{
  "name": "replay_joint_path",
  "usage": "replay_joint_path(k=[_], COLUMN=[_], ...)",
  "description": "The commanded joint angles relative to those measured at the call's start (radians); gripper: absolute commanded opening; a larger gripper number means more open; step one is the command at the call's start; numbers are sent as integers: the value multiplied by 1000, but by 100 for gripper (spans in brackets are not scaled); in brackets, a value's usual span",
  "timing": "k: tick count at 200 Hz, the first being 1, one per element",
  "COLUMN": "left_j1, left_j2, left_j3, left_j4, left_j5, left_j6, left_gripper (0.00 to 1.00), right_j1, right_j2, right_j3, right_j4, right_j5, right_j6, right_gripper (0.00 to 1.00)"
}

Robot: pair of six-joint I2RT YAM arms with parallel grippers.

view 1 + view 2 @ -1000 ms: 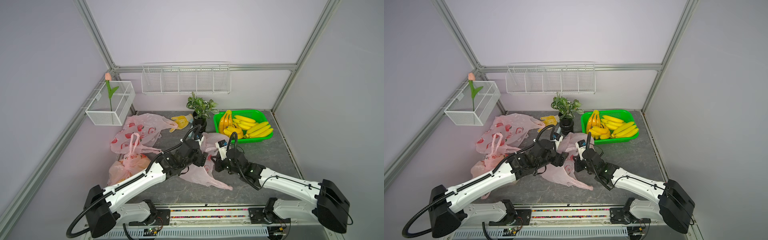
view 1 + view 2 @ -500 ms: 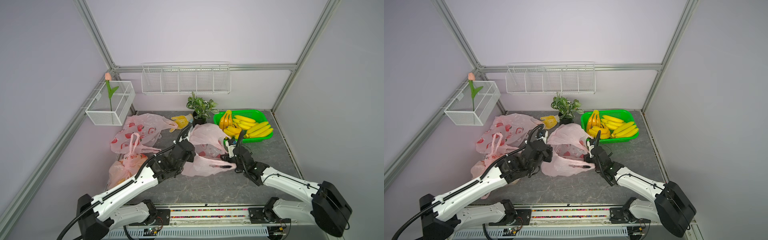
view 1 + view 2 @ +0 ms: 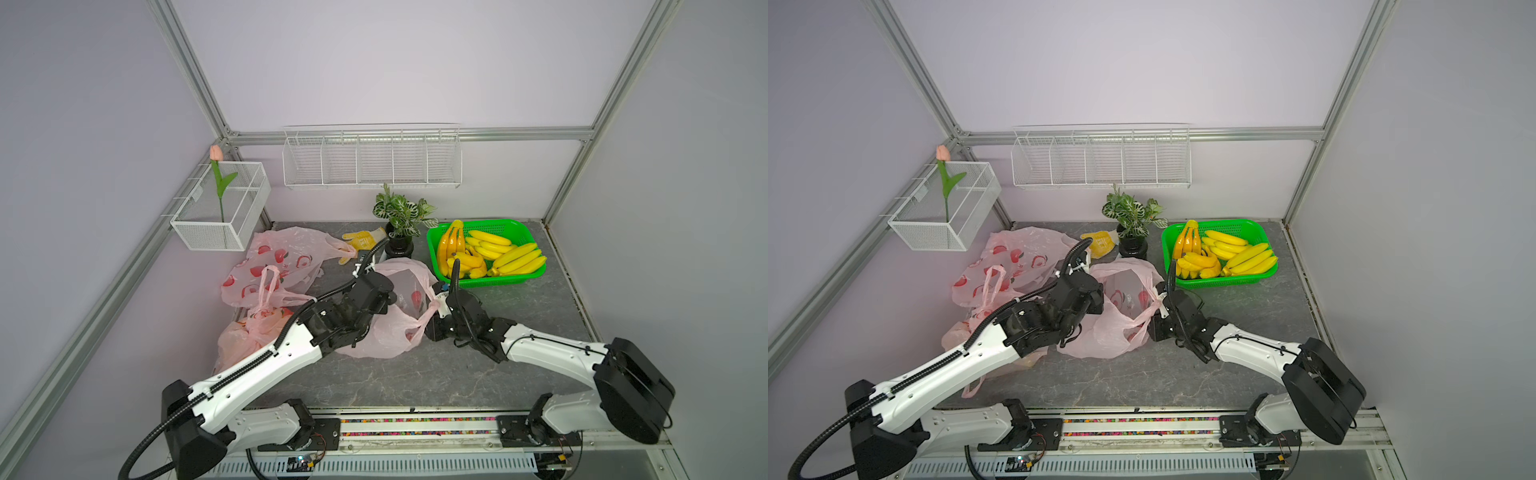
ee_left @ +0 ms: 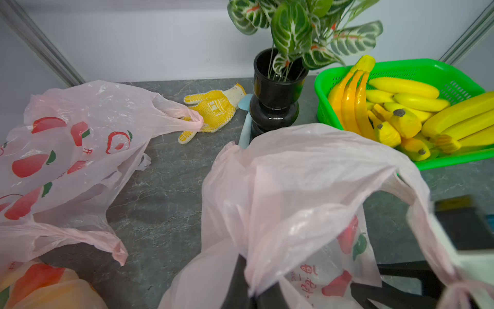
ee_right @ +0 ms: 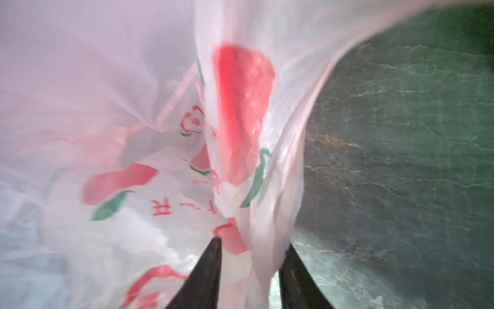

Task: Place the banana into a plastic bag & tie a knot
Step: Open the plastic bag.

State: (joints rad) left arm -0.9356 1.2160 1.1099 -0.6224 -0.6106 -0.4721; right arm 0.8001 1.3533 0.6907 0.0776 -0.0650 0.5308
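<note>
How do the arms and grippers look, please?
The left arm and right arm have white links, black joints and bulky black shoulders. Ribbed black cable follows the left; thin wires cross the right. The left gripper and right gripper are black.

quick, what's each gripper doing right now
left gripper: shut on the rim of the plastic bag
right gripper: open, bag handle between its jaws
</note>
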Motion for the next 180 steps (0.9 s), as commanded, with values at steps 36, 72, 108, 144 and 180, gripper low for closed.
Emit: replay_joint_path(k=[36, 72, 108, 144, 180], left_j1=[64, 117, 120, 122, 124], left_j2=[84, 67, 87, 103, 109], left_j3=[3, -33, -29, -39, -48], left_j4=[-44, 16, 51, 81, 114], left_j5=[35, 90, 118, 135, 165], left_j6=[-91, -106, -108, -109, -108], left_gripper=[0, 0, 0, 0, 0], right_j1=[-135, -212, -362, -558, -606], right_j2=[-239, -377, -412, -223, -24], right_j3=[-79, -75, 26, 213, 373], right_j4=[-154, -278, -362, -378, -414], right_j5=[65, 95, 109, 46, 89], right_j6=[-56, -135, -191, -201, -211], right_gripper=[89, 100, 93, 93, 92])
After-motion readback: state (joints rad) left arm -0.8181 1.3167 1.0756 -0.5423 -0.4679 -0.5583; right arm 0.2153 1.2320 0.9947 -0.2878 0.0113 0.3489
